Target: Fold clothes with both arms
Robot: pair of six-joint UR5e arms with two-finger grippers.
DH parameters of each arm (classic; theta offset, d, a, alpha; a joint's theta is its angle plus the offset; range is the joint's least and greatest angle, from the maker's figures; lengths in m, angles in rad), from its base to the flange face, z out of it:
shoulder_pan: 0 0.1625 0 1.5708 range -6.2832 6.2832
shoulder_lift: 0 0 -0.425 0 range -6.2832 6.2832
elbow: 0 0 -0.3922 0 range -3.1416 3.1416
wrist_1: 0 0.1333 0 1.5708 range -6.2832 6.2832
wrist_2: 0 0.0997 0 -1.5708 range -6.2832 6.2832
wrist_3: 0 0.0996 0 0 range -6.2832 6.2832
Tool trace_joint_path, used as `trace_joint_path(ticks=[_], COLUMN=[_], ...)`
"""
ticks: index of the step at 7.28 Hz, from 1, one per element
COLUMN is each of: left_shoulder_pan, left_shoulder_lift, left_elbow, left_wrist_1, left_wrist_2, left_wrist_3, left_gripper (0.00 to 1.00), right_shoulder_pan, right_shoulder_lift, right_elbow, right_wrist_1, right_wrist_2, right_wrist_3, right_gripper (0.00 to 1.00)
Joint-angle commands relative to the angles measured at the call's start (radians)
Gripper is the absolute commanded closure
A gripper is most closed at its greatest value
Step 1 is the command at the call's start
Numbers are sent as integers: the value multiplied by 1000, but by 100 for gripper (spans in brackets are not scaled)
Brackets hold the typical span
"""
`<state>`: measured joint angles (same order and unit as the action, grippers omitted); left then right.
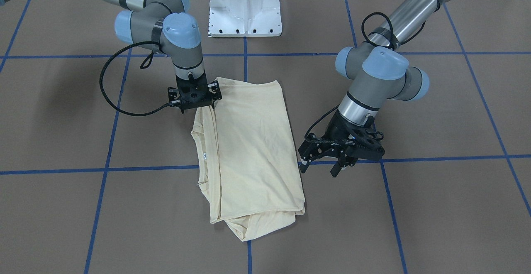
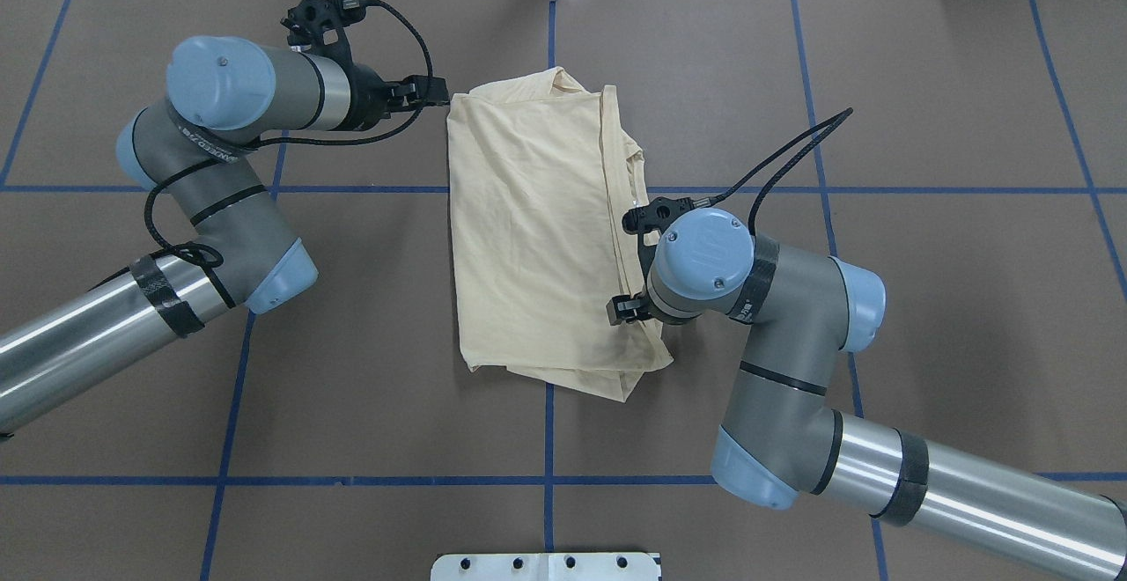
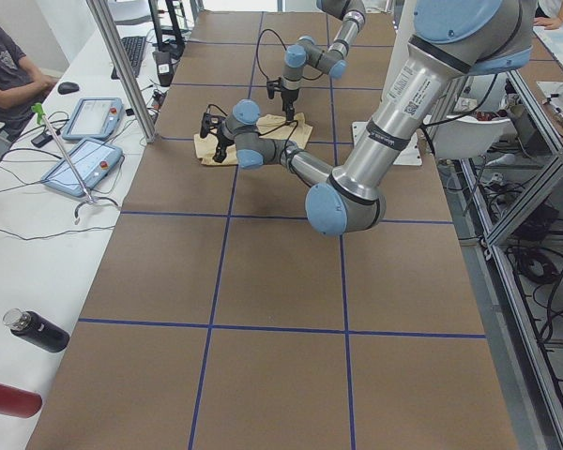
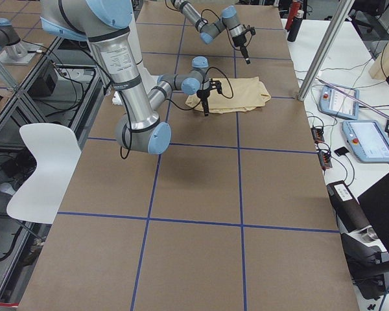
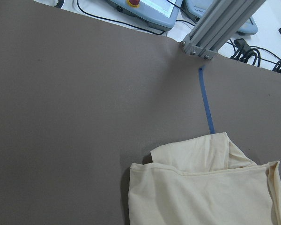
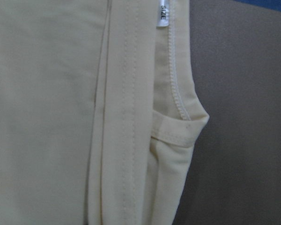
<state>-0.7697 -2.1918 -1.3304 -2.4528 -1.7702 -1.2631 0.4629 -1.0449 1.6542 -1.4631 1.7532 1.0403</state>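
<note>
Brown table (image 1: 415, 224) bears T-shirt (image 1: 253, 141) beside spread-jawed left end effector (image 1: 319, 170), beneath right end effector (image 1: 195, 99), also open.

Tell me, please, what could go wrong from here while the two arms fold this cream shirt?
The right gripper stands over the layered neck edge of the T-shirt. A grasp there might catch only some layers, and the fold could slip apart.
The left gripper is open beside the shirt, holding nothing. One arm pulling alone might drag the whole shirt.
Loose fabric sticks out at one corner and may bunch.
</note>
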Motion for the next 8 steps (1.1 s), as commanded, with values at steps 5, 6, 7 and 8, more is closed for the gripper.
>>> trace_joint_path(ticks=[5,6,7,8], left_shoulder_pan=[6,6,6,6], left_shoulder_lift=[1,3,3,4], left_elbow=[-13,-13,-13,-16], left_wrist_1=[0,0,0,0], left_wrist_2=[0,0,-2,-15], left_wrist_3=[-28,-28,-30,-28], left_gripper=[0,0,0,0], right_shoulder_pan=[33,34,37,46], right_shoulder_lift=[-82,-101,-109,-106], right_elbow=[53,58,59,59], right_wrist_1=[3,6,6,6], right_wrist_2=[20,19,19,19], right_wrist_3=[-2,-2,-2,-2], right_gripper=[0,0,0,0])
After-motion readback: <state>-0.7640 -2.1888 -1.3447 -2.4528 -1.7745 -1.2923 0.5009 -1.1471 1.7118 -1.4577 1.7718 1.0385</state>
